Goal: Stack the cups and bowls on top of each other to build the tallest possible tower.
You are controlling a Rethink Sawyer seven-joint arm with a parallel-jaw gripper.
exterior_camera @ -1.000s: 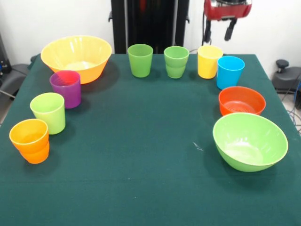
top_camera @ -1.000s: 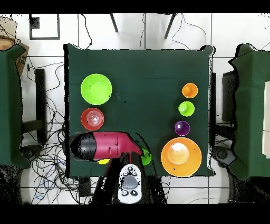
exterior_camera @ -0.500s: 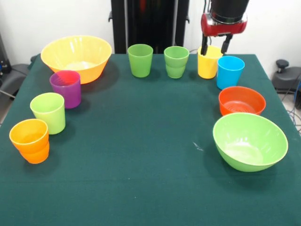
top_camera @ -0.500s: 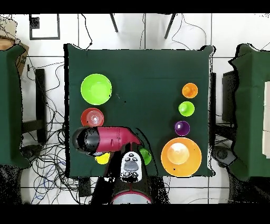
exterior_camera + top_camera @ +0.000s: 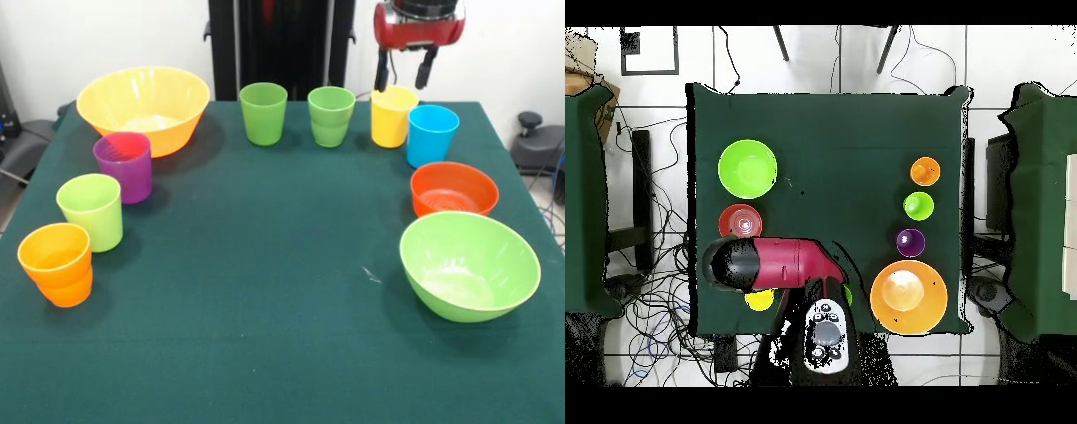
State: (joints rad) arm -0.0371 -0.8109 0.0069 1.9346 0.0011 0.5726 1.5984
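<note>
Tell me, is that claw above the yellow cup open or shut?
Open. In the front view the claw hangs just above the yellow cup with its two black fingers spread apart and nothing held between them.

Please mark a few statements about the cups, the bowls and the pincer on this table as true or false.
1. The pincer hangs open above the yellow cup. True.
2. The blue cup sits inside the lime-green bowl. False: it stands on the table beside the yellow cup.
3. The purple cup stands near the large orange bowl. True.
4. The red-orange bowl is stacked on the large orange bowl. False: it rests on the table next to the lime-green bowl.
5. The pincer holds a cup. False: it holds nothing.
</note>
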